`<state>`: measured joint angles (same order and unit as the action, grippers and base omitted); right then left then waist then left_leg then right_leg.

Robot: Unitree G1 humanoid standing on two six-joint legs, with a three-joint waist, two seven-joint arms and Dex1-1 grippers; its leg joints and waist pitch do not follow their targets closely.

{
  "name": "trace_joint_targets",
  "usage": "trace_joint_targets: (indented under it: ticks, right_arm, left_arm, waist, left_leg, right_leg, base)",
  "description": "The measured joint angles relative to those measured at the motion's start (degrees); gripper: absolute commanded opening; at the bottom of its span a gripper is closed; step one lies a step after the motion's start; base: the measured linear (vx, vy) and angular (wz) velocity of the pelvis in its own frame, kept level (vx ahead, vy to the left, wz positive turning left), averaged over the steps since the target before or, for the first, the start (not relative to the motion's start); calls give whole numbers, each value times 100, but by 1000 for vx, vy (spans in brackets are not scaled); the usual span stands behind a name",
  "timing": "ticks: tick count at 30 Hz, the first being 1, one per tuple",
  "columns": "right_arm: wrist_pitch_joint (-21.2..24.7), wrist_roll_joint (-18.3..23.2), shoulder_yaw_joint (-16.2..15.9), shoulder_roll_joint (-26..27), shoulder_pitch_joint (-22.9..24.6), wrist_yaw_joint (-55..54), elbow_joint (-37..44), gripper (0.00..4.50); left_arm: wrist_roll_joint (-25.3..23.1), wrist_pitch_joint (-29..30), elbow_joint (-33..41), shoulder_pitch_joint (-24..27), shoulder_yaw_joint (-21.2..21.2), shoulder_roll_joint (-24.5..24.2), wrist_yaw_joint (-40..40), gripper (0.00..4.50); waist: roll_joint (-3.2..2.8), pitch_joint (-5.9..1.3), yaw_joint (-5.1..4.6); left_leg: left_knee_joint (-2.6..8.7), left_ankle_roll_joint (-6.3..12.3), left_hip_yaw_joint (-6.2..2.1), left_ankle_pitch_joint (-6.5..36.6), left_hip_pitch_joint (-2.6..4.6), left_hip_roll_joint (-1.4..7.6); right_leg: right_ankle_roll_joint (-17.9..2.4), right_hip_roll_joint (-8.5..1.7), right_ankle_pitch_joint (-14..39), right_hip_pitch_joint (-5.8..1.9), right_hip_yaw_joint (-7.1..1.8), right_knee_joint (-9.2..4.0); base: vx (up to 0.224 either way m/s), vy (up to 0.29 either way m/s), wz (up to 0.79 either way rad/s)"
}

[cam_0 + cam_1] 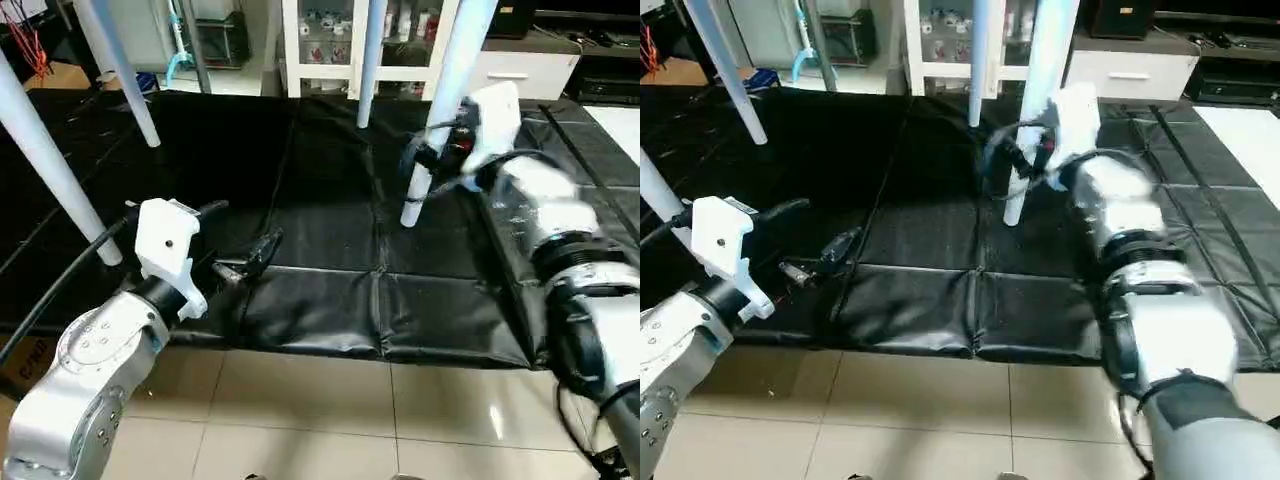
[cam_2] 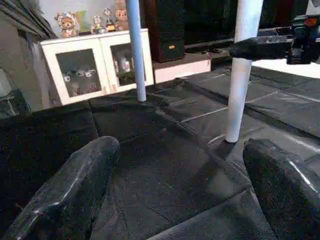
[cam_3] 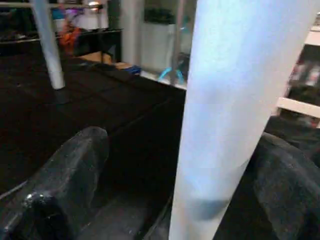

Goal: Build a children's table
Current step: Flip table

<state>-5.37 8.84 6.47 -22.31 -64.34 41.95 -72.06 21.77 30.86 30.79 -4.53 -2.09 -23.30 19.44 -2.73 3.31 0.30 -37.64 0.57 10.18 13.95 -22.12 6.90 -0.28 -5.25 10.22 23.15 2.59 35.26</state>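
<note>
Table leg [image 1: 432,120] stands near upright on the black mat [image 1: 330,260], long axis vertical, narrow foot down, leaning slightly. My right fingers [image 3: 150,165] straddle it, spread wide, not clamped. Left fingers [image 2: 165,195] spread too, empty, well above the mat.

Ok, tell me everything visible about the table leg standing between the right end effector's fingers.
The table leg is a white, smooth, plastic-looking tapered tube, narrowing to its foot, which rests on the black mat. It stands nearly upright, leaning slightly. The right end effector is open around it; contact cannot be told.
</note>
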Motion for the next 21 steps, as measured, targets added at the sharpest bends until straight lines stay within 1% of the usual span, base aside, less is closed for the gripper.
trace_joint_targets:
  ticks: [6,8,12,15,16,19,21]
  right_arm:
    - [1,-35,0,-247,-54,872,-124,446]
    - [28,-18,-1,-361,-54,1478,-128,446]
    - [36,7,-10,-390,-53,2233,-126,446]
    - [40,13,-26,-453,-17,2772,-78,446]
    - [40,19,-29,-482,40,2936,-30,446]
    - [20,28,-57,-550,224,3164,69,446]
    - [-34,25,-67,-580,363,3240,164,446]
  left_arm:
    - [85,111,5,11,6,35,19,450]
    - [85,161,11,24,6,74,-23,450]
    - [75,174,12,27,6,87,-72,450]
    - [71,178,12,26,6,92,-95,450]
    - [64,178,12,26,6,92,-97,450]
    - [47,178,12,25,6,95,-101,450]
    - [40,178,12,22,6,112,-106,450]
  waist:
    - [0,0,1]
    - [0,0,2]
    - [0,0,0]
    - [0,0,32]
    - [0,0,57]
    - [-1,-1,131]
    - [-2,-1,160]
  left_leg:
    - [-3,16,0,-9,-3,4]
    - [-4,34,1,-20,-7,5]
    - [-8,37,2,-22,-7,12]
    - [-19,39,22,-23,-10,37]
    - [-26,39,36,-23,-10,52]
    - [-34,39,79,-23,-8,78]
    - [-36,39,114,-23,-4,97]
  right_leg:
    - [-2,0,-1,0,2,2]
    - [-2,0,-1,3,3,2]
    - [-2,1,-1,6,9,11]
    - [-3,1,0,5,21,17]
    - [-3,1,0,4,28,17]
    - [-7,0,-2,3,28,23]
    - [-10,-1,-4,3,28,23]
  base:
    - [0,0,0]
    - [0,0,0]
    - [0,0,0]
    - [0,0,0]
    - [0,0,0]
    - [0,0,0]
    - [0,0,0]
